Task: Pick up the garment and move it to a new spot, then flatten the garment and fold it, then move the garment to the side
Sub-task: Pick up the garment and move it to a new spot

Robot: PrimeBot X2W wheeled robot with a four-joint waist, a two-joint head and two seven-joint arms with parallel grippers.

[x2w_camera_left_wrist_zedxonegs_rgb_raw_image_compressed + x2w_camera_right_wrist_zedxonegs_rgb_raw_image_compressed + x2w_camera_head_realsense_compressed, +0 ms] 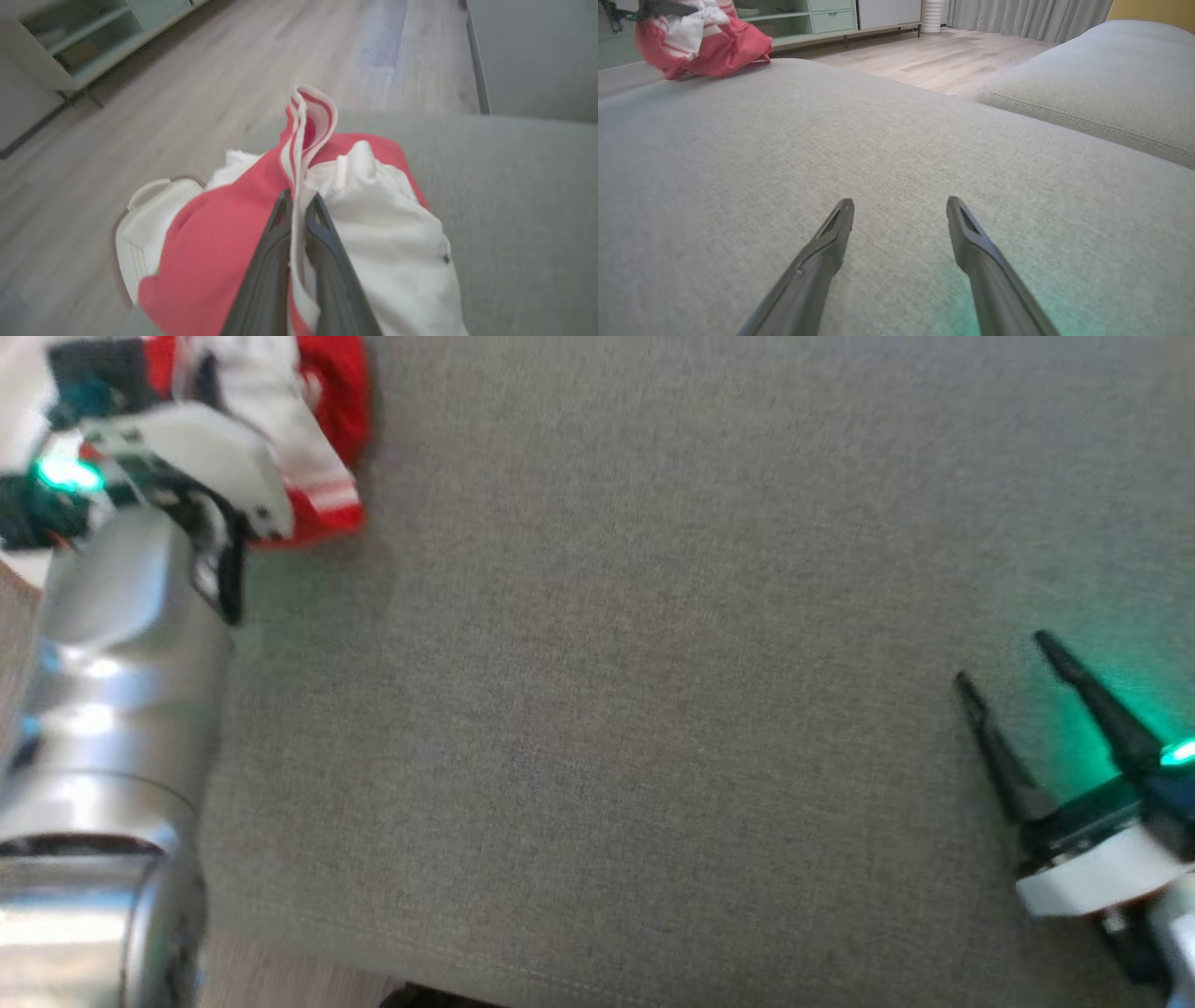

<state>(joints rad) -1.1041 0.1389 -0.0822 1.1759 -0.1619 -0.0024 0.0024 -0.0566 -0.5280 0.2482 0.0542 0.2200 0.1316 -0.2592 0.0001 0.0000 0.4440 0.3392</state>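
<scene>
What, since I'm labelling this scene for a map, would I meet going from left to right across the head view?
left forearm → red and white garment → grey cushion → right gripper, fingers apart

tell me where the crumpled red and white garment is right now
In the head view the crumpled red and white garment sits at the upper left, at the edge of the grey fabric cushion, a fold of it pinched in the left gripper.
</scene>
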